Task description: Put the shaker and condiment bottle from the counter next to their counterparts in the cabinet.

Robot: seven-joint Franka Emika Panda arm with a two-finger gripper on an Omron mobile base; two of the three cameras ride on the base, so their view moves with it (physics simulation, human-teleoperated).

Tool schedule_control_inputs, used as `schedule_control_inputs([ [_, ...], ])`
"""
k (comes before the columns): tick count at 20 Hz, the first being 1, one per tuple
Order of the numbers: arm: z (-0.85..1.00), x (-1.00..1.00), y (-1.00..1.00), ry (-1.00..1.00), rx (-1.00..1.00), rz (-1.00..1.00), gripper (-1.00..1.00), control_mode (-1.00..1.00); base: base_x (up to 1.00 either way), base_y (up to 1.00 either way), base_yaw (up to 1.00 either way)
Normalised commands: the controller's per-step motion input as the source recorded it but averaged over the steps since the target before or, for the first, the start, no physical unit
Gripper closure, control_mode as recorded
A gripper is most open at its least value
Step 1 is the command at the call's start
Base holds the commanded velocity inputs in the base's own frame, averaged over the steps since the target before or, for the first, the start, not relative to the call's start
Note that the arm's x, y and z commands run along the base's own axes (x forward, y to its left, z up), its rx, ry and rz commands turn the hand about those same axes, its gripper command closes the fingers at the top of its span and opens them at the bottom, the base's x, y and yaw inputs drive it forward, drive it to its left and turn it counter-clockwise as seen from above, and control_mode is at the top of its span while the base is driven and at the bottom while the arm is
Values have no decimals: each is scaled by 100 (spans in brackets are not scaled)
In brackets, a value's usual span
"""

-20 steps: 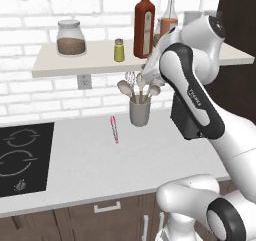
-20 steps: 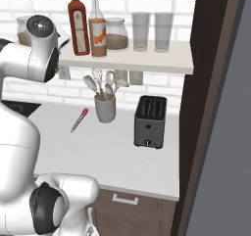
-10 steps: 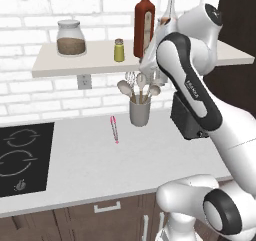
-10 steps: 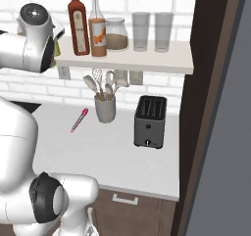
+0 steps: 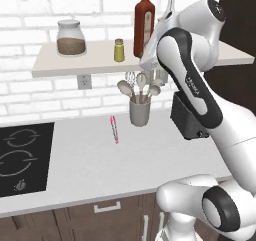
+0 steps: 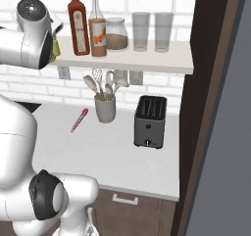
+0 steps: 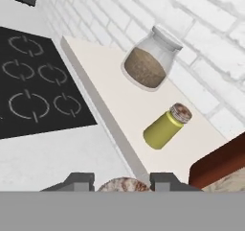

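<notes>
In the hand view my gripper [image 7: 122, 182] is shut on the shaker [image 7: 125, 184], whose mottled greyish cap fills the space between the two dark fingertips. Beyond it, the twin yellow-green shaker [image 7: 166, 128] stands on the white shelf board [image 7: 100, 91], apart from my fingers, with the red bottle [image 7: 221, 164] beside it. From the base, the twin shaker [image 5: 119, 50] sits left of the tall red bottle [image 5: 144, 24]. My forearm covers the hand there. The condiment bottle [image 6: 98, 30] of orange-brown sauce stands on the shelf [image 6: 147, 63] right beside the red bottle [image 6: 78, 24].
A glass jar of brown grains [image 5: 70, 37] stands at the shelf's left part, and two empty glasses [image 6: 152, 30] stand at its right. On the counter are a grey utensil holder [image 5: 140, 110], a pink pen [image 5: 114, 129] and a black toaster [image 6: 150, 121]. A black hob [image 5: 22, 157] lies left.
The arm has lifted and swung up toward the shelf, bringing the hand to shelf height near the twin shaker. Nothing on the shelf or counter has moved.
</notes>
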Motion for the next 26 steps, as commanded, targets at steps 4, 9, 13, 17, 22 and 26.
schedule_control_inputs([
  [4,0,0,0,-12,0,0,100,-100,0,0,0],
  [9,0,0,0,-14,0,0,100,-100,0,0,0],
  [13,0,0,0,-10,0,0,100,-100,0,0,0],
  [17,0,0,0,-6,0,0,100,-100,0,0,0],
  [22,0,1,0,-1,0,0,100,-100,0,0,0],
  [26,0,8,0,0,0,0,100,-100,0,0,0],
])
